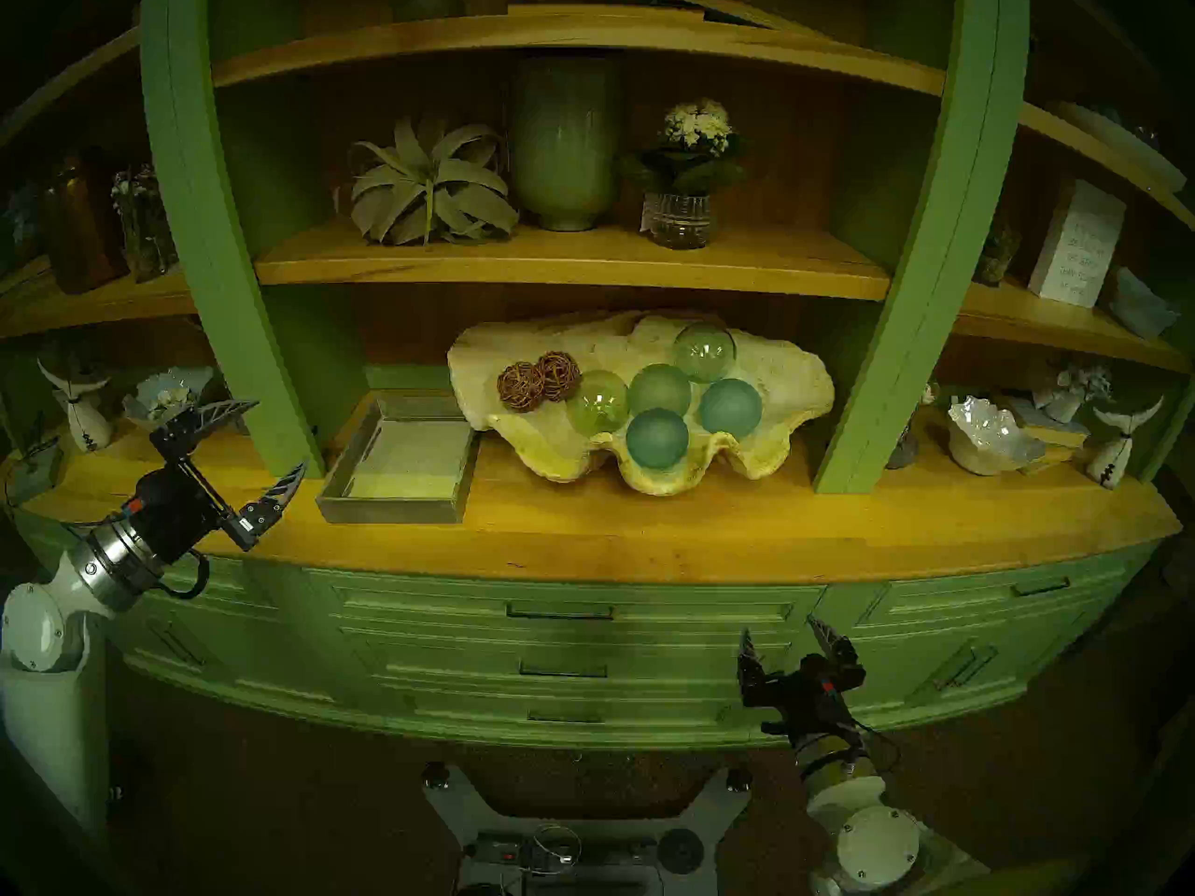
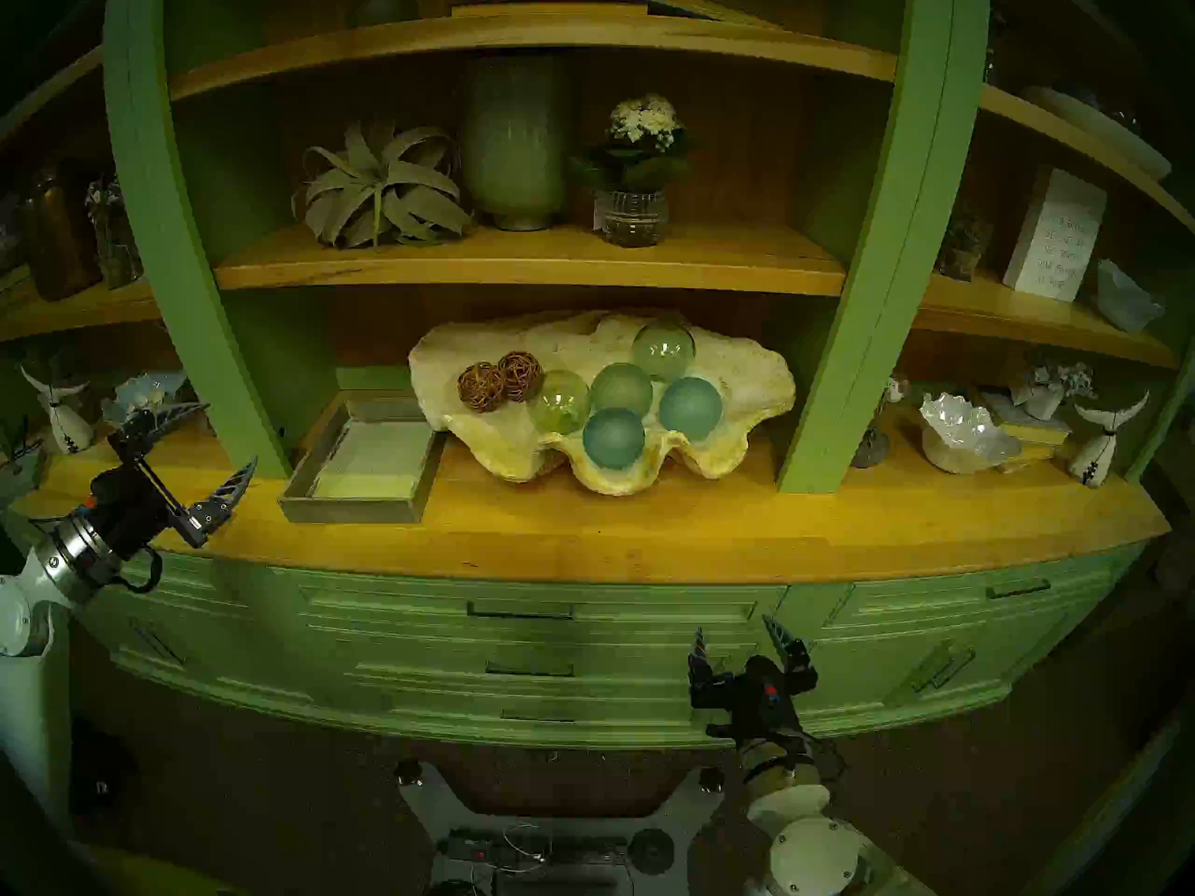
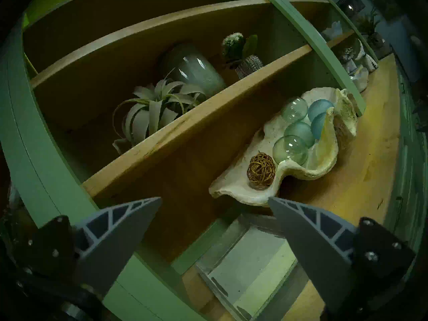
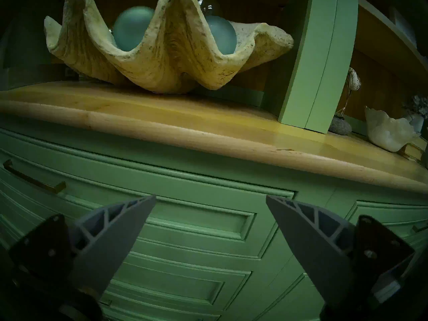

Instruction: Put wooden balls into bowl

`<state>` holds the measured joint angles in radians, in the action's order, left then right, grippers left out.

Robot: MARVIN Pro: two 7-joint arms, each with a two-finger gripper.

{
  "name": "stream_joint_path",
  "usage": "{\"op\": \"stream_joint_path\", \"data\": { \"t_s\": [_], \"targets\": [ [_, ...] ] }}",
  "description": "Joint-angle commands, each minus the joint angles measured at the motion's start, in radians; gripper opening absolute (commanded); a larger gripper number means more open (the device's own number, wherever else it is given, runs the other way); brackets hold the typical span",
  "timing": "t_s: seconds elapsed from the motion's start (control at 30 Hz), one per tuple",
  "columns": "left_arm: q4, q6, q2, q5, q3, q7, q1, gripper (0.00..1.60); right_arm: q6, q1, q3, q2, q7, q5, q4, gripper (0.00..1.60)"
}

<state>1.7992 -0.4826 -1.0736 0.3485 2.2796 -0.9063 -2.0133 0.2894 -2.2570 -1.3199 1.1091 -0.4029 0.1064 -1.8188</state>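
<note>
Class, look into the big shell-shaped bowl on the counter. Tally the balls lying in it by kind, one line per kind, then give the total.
Woven rattan balls: 2
Clear greenish glass spheres: 2
Frosted green glass spheres: 1
Frosted blue glass spheres: 2
Total in the shell bowl: 7

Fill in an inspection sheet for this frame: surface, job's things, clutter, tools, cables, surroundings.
Surface: wooden counter, bare at its front.
Job's things: two rattan balls lying touching in the clam-shell bowl.
Clutter: five glass spheres in the bowl; grey tray left of it, empty.
Tools: left tool open, empty; right tool open, empty, below counter level.
Cables: black cable looped at left wrist.
Surroundings: green shelving, drawers shut.
</note>
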Motion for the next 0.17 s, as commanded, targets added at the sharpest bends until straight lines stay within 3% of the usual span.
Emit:
{"op": "stream_joint_path", "data": {
  "t_s": [0.0, 0.13],
  "targets": [
    [0.026, 0.002, 0.007, 0.005, 0.019, 0.01, 0.013, 1.6, 0.004, 0.002, -0.004, -0.001, -0.001, 0.0, -0.032, 1.6],
    [0.026, 0.002, 0.007, 0.005, 0.019, 0.01, 0.014, 1.6, 0.004, 0.002, -0.004, -0.002, -0.001, 0.0, -0.032, 1.6]
  ]
}}
